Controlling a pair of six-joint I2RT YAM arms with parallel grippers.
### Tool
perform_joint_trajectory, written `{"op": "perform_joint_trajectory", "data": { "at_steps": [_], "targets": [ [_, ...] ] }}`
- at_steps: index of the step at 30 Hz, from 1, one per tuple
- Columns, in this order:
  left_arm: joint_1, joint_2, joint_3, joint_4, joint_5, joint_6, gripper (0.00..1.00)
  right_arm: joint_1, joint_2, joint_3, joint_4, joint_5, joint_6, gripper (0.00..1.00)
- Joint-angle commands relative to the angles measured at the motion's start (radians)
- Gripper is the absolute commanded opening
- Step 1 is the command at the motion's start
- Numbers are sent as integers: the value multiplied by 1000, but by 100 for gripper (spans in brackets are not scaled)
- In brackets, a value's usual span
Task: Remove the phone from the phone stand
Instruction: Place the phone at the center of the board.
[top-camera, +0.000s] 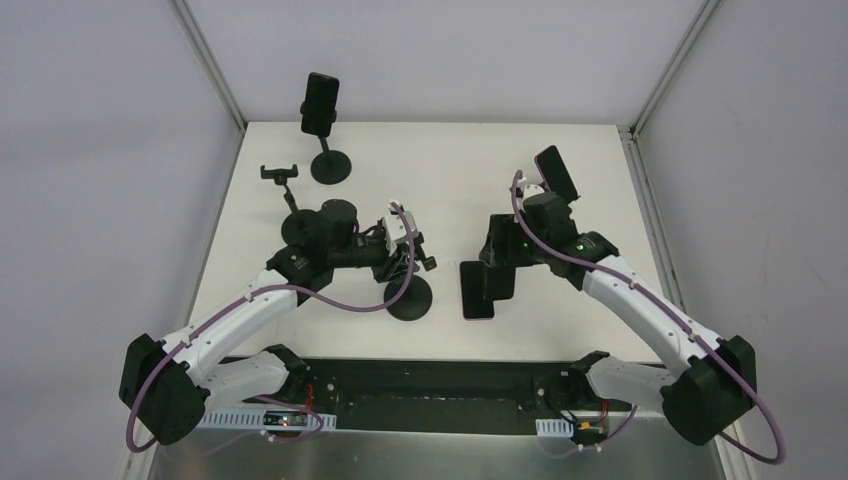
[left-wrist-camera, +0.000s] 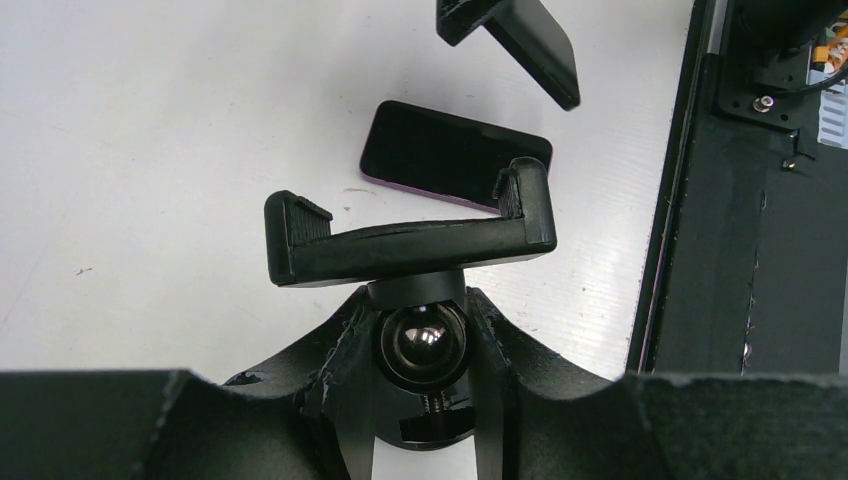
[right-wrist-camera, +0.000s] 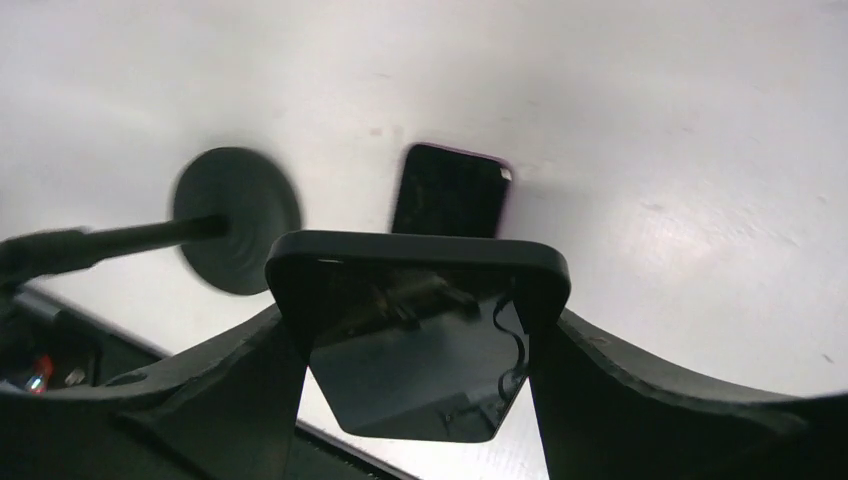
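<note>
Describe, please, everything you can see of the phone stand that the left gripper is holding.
The phone stand is black and looks plastic: a wide clamp with ridged end hooks, empty, on a shiny ball joint, above a thin rod and round base on the white table. The left gripper is closed on its neck at the ball joint. A phone lies flat just beyond it, apart.

Stand (right-wrist-camera: 237, 220) blurred — held phone (right-wrist-camera: 420, 340) sides hidden in grip.

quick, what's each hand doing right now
Left hand: closed on the phone stand, at the ball joint under its empty clamp.
Right hand: closed on the phone.
</note>
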Motion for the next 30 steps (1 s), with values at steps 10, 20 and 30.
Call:
{"op": "perform_joint_trajectory", "data": {
  "at_steps": [10,20,30],
  "targets": [
    [6,-24,10,-5,13,4,0,-85,211,-37,18,175,60,2],
    [6,-24,7,-6,18,9,0,-99,257,-65,11,175,31,8],
    [6,-28,0,-8,18,13,0,-96,356,31,-126,194,-2,14]
  ]
}}
